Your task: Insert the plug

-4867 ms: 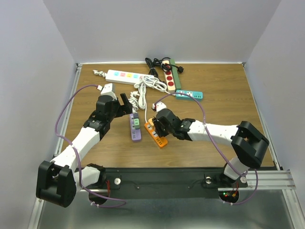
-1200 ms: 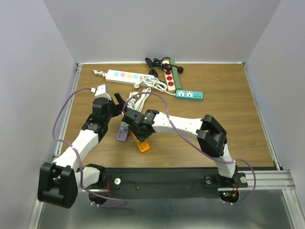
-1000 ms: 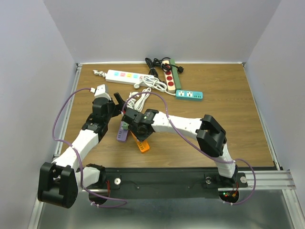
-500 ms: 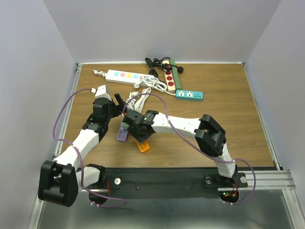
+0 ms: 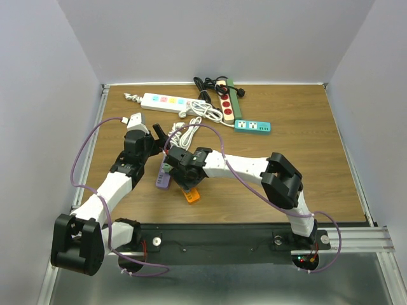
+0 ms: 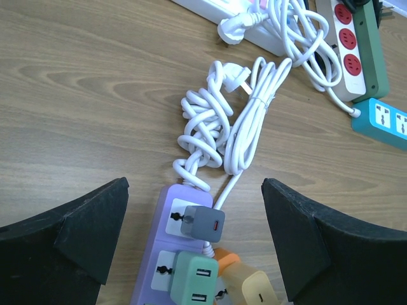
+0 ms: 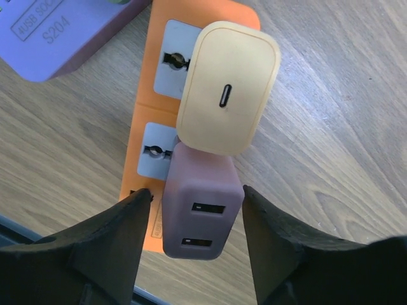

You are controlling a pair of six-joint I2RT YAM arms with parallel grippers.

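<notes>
An orange power strip lies on the table with a yellow charger and a mauve two-port charger seated in it. My right gripper is open and straddles the mauve charger, with a thin gap on the left side. In the top view the right gripper covers most of the orange strip. A purple power strip holds a grey charger and a green charger. My left gripper is open wide above it and holds nothing.
A tangled white cord runs from the purple strip. At the back lie a white strip, a green strip with red sockets, a black cord and a teal strip.
Since 4.9 s ago my right arm swung left, and the orange strip went with it, to beside the purple strip, which turned. Over the last second almost nothing moved.
</notes>
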